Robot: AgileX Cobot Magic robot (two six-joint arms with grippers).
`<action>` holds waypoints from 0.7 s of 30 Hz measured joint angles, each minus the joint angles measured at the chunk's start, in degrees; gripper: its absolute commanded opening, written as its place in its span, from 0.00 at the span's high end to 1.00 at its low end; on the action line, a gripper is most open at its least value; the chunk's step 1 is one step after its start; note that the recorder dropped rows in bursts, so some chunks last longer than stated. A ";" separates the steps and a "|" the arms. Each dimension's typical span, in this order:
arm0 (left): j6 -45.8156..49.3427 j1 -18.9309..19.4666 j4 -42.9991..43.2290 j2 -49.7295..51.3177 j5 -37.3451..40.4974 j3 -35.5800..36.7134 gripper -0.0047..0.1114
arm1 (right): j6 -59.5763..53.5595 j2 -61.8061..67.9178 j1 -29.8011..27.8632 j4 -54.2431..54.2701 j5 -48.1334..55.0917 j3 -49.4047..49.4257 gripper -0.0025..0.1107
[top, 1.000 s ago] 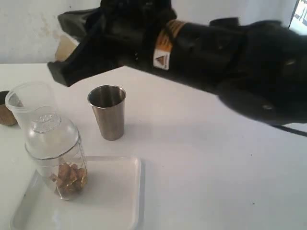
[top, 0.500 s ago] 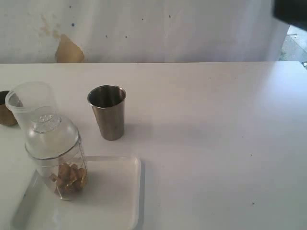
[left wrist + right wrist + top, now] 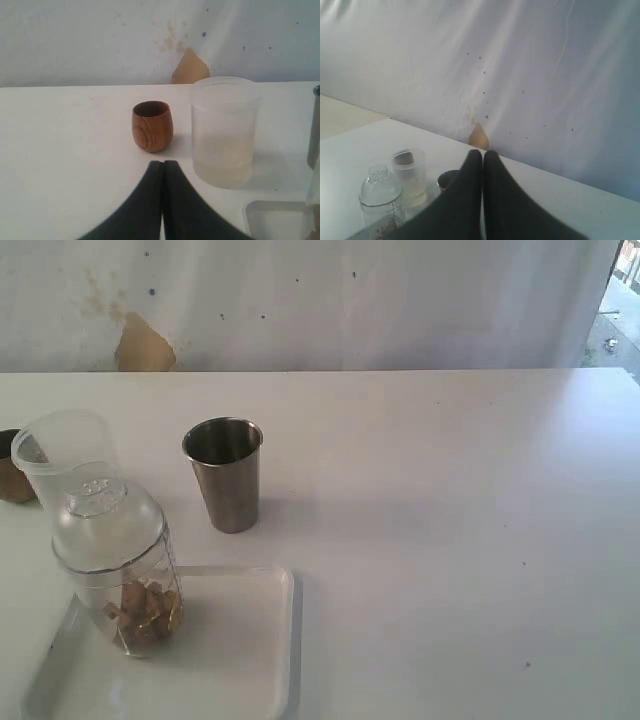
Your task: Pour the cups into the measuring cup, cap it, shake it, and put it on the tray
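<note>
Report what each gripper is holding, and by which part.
Nothing is held: the left gripper and the right gripper are both shut, jaws pressed together with nothing between them.

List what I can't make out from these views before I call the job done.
- Steel tumbler: bottom in shadow in the exterior view; mostly hidden behind the right gripper in the right wrist view.
- Wooden cup: cut by the frame edge and the frosted cup in the exterior view.
- Tray: near edge cut off below the exterior view.
- Measuring cup: scale cannot be made out in any view.
</note>
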 measured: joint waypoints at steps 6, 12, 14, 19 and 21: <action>0.00 0.00 0.00 0.00 0.00 0.00 0.96 | -0.23 -4.28 -1.17 -1.65 -0.44 2.62 0.98; 0.00 0.00 0.00 0.00 0.00 0.00 0.96 | -7.26 -11.10 -8.42 -0.87 -12.70 11.62 0.98; 0.00 0.00 0.00 0.00 0.00 0.00 0.96 | -11.26 -12.06 -12.30 1.68 -16.69 15.57 0.98; 0.00 0.00 0.00 0.00 0.00 0.00 0.96 | -18.43 -12.01 -22.28 8.54 -19.39 21.91 0.98; 0.00 0.00 0.00 0.00 0.00 0.00 0.96 | -19.00 -12.01 -25.46 9.54 -20.74 24.07 0.98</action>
